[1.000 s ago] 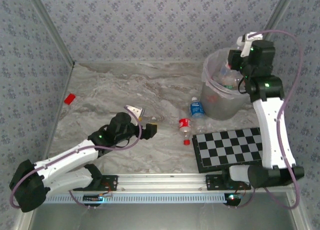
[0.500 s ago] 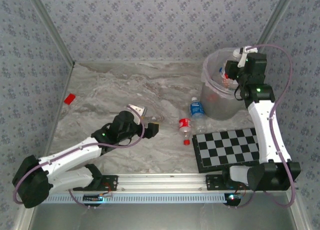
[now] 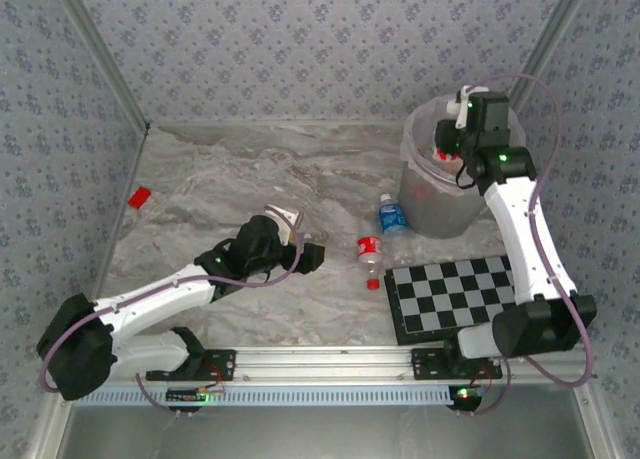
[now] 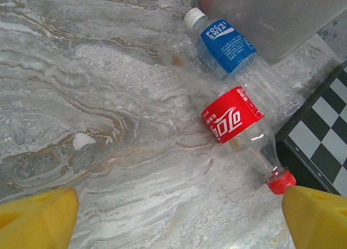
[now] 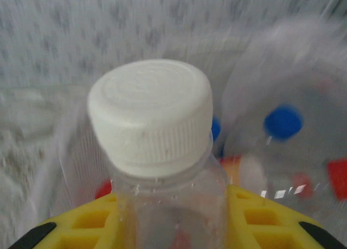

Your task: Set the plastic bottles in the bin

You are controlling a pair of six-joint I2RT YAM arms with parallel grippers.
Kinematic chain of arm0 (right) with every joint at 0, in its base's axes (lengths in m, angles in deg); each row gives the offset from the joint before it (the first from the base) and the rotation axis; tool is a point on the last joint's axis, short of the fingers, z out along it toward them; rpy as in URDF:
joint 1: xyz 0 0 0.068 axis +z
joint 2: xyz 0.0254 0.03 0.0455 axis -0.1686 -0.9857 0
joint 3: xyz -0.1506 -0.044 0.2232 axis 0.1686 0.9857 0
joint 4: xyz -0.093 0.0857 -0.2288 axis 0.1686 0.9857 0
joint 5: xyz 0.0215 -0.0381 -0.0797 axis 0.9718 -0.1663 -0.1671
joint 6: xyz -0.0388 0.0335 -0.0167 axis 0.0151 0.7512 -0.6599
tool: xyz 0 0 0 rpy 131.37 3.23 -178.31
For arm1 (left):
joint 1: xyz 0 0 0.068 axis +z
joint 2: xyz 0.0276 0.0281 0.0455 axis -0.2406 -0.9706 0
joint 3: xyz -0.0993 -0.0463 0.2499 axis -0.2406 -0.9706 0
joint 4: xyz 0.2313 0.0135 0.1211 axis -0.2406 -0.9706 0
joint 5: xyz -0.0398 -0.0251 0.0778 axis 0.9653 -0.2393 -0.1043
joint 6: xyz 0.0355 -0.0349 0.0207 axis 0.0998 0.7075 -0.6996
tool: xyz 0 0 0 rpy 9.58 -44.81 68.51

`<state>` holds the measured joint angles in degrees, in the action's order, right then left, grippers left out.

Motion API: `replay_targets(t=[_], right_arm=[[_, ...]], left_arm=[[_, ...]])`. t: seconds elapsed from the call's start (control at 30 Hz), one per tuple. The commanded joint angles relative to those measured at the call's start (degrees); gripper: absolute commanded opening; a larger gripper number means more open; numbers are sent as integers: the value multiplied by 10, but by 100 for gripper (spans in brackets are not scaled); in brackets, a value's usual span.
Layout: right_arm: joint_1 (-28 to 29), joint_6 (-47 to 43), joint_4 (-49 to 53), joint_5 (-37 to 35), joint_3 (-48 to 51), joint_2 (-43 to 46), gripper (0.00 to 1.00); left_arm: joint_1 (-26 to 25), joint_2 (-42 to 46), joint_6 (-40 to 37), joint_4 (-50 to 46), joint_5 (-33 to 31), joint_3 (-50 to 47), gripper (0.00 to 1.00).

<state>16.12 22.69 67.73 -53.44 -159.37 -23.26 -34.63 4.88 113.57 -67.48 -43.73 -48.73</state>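
The bin (image 3: 432, 201) stands at the back right, with several bottles (image 5: 283, 121) lying inside it. My right gripper (image 3: 452, 145) hangs over the bin's mouth. It is shut (image 5: 171, 219) on the neck of a clear bottle with a white cap (image 5: 150, 113). On the table left of the bin lie a blue-label bottle (image 3: 392, 217) (image 4: 227, 45) and a red-label bottle (image 3: 369, 251) (image 4: 233, 114) with a red cap (image 4: 282, 182). My left gripper (image 3: 310, 257) (image 4: 179, 222) is open just left of the red-label bottle, with nothing between its fingers (image 4: 38, 216).
A black-and-white checkerboard (image 3: 460, 294) (image 4: 325, 135) lies right of the red-label bottle, close to its cap end. A small flat red block (image 3: 139, 197) sits by the left wall. Patterned walls enclose the table, and a metal rail (image 3: 320, 361) runs along the front.
My right gripper has moved left and down over the bin's mouth with the white-capped bottle. My left gripper has moved right, closer to the two bottles on the table.
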Motion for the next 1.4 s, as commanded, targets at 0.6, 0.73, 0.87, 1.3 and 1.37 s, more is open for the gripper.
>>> replay_targets(t=[0.6, 0.73, 0.87, 1.3, 1.37], right_arm=[[49, 165, -117, 107, 265, 5, 13], [54, 181, -114, 104, 256, 48, 21], [55, 162, -46, 79, 207, 93, 45], [-5, 77, 96, 101, -22, 93, 84], [-23, 75, 88, 109, -51, 76, 81]], left_arm=[[-4, -39, -9, 9, 21, 41, 96], [-4, -39, -10, 5, 18, 41, 96], [-4, -40, -14, 5, 17, 42, 96], [-6, -61, -4, 20, 39, 52, 96], [-9, -61, 5, 28, 40, 49, 96]])
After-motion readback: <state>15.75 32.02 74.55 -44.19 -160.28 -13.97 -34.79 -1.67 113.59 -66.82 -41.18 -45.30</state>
